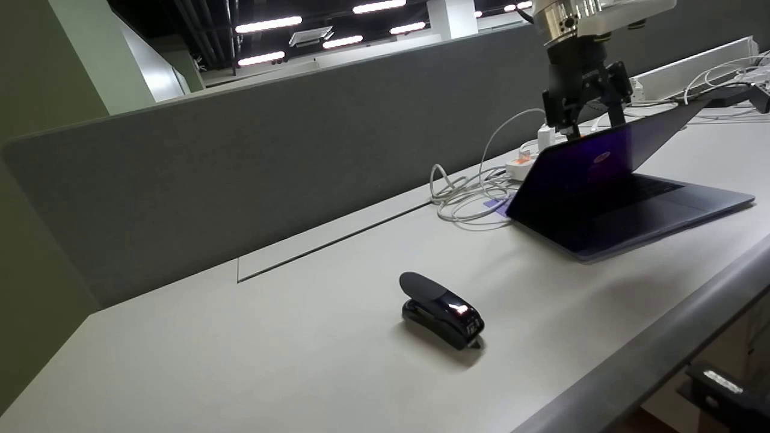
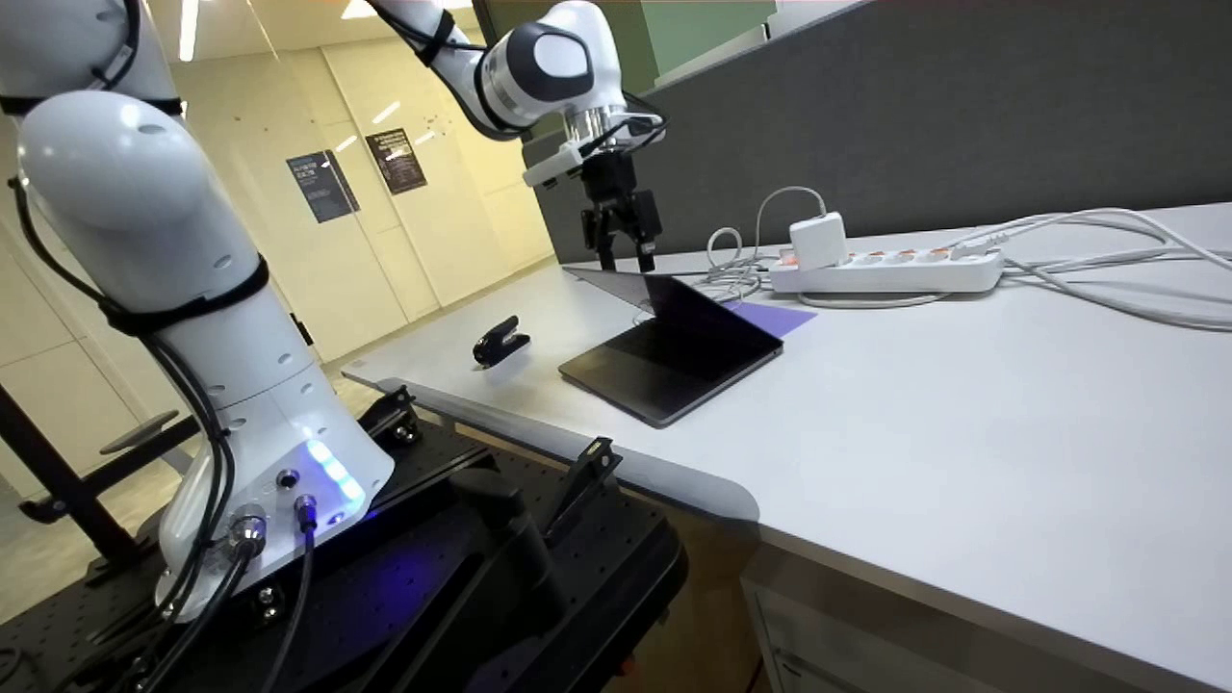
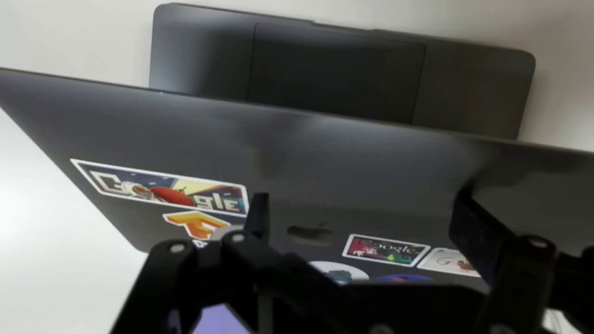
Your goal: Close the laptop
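Observation:
The slim dark grey laptop stands partly open on the white desk, its lid tilted forward over the keyboard, in both exterior views point(image 1: 692, 201) point(image 2: 640, 371). The wrist view shows the sticker-covered back of its lid point(image 3: 297, 153), with the trackpad and palm rest beyond the lid's top edge. My gripper point(image 1: 595, 125) is behind the lid, fingers pointing down near its upper edge; it also shows in an exterior view point(image 2: 626, 260). In the wrist view its fingers point(image 3: 362, 199) are spread wide with nothing between them. I cannot tell whether a fingertip touches the lid.
A small black stapler point(image 1: 442, 310) lies on the desk beside the laptop. A white power strip point(image 2: 885, 277) with a charger point(image 2: 818, 241) and loose cables point(image 1: 466, 198) lies behind it. A purple sheet point(image 2: 770, 316) is by the hinge. A grey partition point(image 1: 331, 144) runs along the back.

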Robot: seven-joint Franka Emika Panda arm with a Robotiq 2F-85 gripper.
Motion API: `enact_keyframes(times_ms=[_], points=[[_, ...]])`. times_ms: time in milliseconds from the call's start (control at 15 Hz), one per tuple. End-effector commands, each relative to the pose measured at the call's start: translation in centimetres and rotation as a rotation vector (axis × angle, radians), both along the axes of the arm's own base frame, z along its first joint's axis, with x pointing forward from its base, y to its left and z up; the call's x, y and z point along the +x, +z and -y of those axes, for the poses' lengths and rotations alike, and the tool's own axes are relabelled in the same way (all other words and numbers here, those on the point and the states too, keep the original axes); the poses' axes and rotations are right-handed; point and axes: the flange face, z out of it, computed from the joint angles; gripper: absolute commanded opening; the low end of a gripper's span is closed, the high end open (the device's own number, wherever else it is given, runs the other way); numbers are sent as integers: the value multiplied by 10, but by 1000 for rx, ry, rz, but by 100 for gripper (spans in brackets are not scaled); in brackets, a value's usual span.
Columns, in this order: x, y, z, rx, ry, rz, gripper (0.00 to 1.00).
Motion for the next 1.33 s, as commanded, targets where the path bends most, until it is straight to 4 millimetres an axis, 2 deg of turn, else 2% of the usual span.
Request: enact_keyframes(times_ms=[0, 400, 600, 1267], points=[[-34, -15, -10, 12, -19, 0, 100], [-77, -58, -13, 36, -54, -19, 100], [-90, -71, -9, 40, -84, 13, 100], [-99, -102, 14, 92, -142, 57, 100]])
